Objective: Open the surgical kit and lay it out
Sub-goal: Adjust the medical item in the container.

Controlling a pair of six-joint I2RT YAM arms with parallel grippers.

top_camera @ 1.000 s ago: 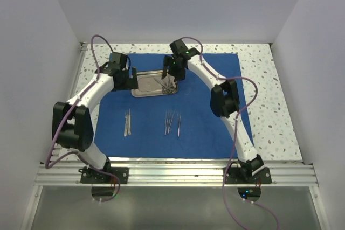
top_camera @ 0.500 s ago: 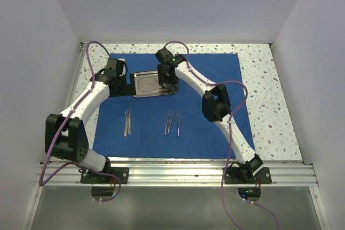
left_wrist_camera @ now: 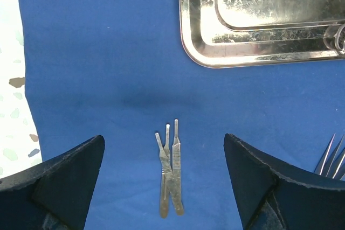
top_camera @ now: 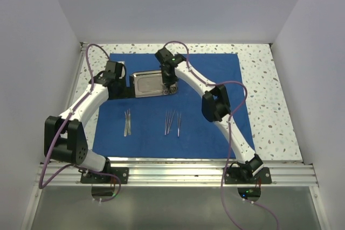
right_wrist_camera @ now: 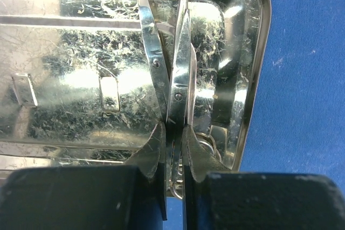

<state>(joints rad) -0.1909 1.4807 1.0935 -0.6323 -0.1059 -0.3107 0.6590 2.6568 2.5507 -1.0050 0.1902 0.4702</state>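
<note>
Surgical kit's blue cloth [top_camera: 145, 133] is lying spread flat on the speckled table [top_camera: 264, 95]. At the left of the top view, the left gripper [left_wrist_camera: 163, 137] is hovering over the cloth with its fingers released wide, grasping nothing. A few flat silver handles [left_wrist_camera: 170, 176] are lying on the cloth in the gap between them. Upper centre, the steel tray [top_camera: 143, 85] is sitting on the cloth. Over its right end, the right gripper [right_wrist_camera: 172, 132] is clenching its fingers on the scissors [right_wrist_camera: 180, 68] inside the tray. Right of the handles, the tweezers [top_camera: 172, 122] are lying on the cloth.
</note>
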